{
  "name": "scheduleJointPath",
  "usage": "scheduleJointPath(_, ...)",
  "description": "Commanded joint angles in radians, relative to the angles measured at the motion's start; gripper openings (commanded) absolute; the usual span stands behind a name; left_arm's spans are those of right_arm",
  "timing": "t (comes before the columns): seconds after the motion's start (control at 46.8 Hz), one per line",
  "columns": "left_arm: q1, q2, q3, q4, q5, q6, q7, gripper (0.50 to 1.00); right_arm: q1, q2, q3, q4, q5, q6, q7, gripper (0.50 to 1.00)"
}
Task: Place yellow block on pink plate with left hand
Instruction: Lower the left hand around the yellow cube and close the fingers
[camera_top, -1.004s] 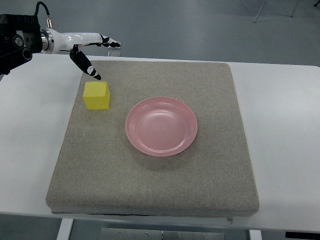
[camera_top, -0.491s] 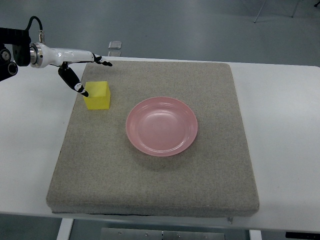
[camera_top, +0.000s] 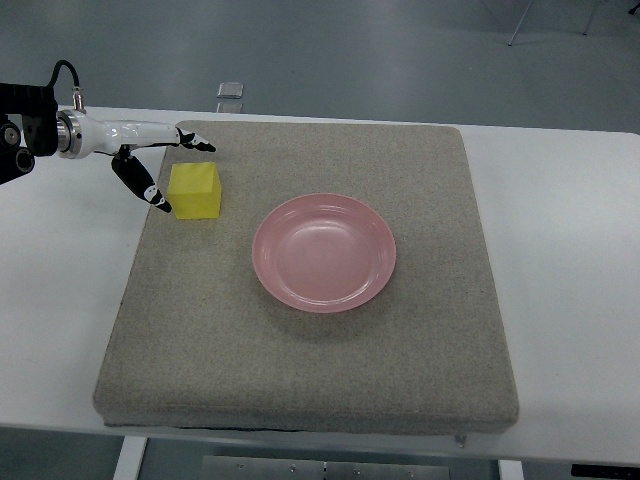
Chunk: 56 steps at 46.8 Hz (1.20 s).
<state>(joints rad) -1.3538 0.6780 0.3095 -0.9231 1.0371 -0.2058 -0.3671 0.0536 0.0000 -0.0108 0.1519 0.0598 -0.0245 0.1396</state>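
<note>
Fingers of the left hand (camera_top: 150, 150) were spread open around the far-left corner of the yellow block (camera_top: 195, 190); the thumb reached down at the left side of the block, the other fingers stretched over its far edge. Whether they touched it, I could not tell, and the hand held nothing. The block sat on the grey mat (camera_top: 300, 370), to the left of the pink plate (camera_top: 323, 252) and apart from it. The mat lay on the white desk (camera_top: 570, 300).
</note>
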Motion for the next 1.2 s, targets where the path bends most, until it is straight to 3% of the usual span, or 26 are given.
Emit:
scheduleJointPath(0.0,0.001,-0.001,-0.003,0.003,0.000,0.000,-0.001,0.990,0.000,0.000,0.000,0.000,0.000,0.000,0.000,0.924)
scheduleJointPath(0.619,0.030,-0.031,-0.018,0.018,0.000,0.002,-0.006,0.969,0.000,0.000,0.000,0.000,0.000,0.000,0.000,0.924)
scheduleJointPath(0.79,0.033,-0.031,-0.018,0.020,0.000,0.002,-0.006,0.896,0.000,0.000,0.000,0.000,0.000,0.000,0.000,0.924)
scheduleJointPath(1.174,0.035,-0.049,-0.018,0.032,0.001,0.003,-0.009,0.855,0.000,0.000,0.000,0.000,0.000,0.000,0.000,0.924)
